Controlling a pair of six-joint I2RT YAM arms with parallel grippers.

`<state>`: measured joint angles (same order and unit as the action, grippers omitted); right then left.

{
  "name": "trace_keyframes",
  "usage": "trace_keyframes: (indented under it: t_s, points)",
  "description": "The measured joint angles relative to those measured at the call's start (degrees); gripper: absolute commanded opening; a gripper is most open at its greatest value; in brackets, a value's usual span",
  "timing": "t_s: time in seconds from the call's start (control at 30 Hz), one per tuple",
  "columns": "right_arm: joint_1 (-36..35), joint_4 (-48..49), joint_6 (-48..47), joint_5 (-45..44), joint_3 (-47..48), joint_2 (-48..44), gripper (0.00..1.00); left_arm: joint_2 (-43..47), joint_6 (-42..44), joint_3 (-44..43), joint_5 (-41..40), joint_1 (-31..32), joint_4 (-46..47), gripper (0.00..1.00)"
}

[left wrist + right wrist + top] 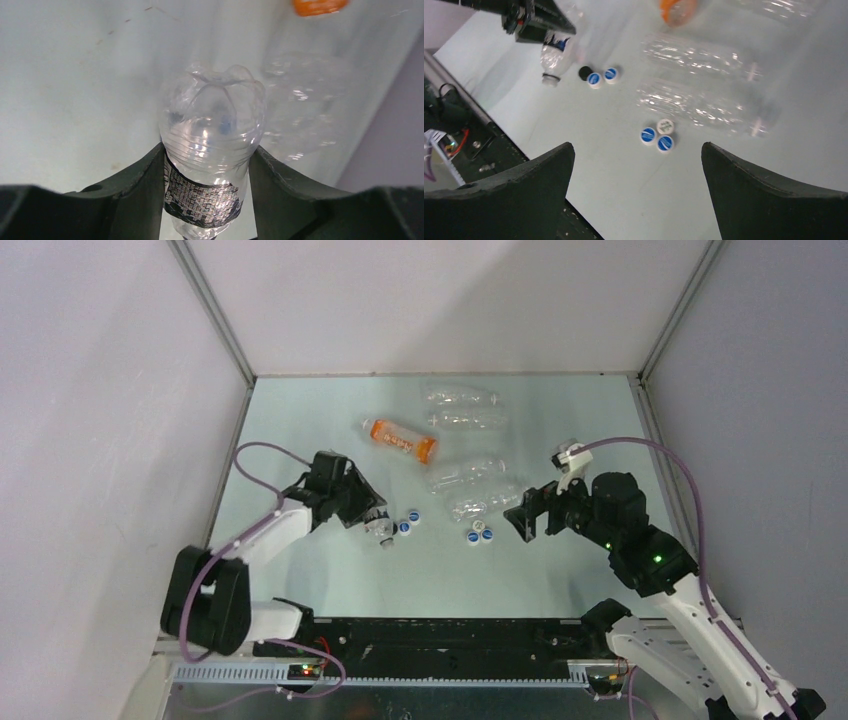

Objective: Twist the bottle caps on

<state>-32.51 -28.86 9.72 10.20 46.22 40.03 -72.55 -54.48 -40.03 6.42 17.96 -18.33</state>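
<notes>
The left gripper (207,167) is clamped on a clear bottle (212,135) at its dark label. The right gripper (636,147) hangs with fingers wide apart above 3 caps (649,135). Its camera reveals a black cap (585,72) beside 2 blue-topped caps (594,79).

Black jaws of left gripper (207,170) clamp clear bottle (212,125) at both sides, lobed base facing away, dark printed label (200,200) between jaws. Beyond, right: second clear bottle (305,110), blurred. Pale worktop (75,75) beneath.
</notes>
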Motion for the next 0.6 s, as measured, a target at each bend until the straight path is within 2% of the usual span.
trace_keyframes:
  t_s: [0.17,0.43,0.6]
  points:
    - [-6.9,10.0,0.9,0.5,-3.0,3.5,1.00,9.0,-7.9,0.2,-1.6,1.5,0.1,0.41]
    - [-22.5,26.9,-1.7,-8.9,-5.1,12.8,1.00,16.6,-22.4,0.2,-7.3,7.0,-0.9,0.41]
    - [-27.7,35.9,-3.9,-14.6,-5.2,19.4,0.96,19.6,-30.1,0.1,-11.3,10.7,-1.1,0.40]
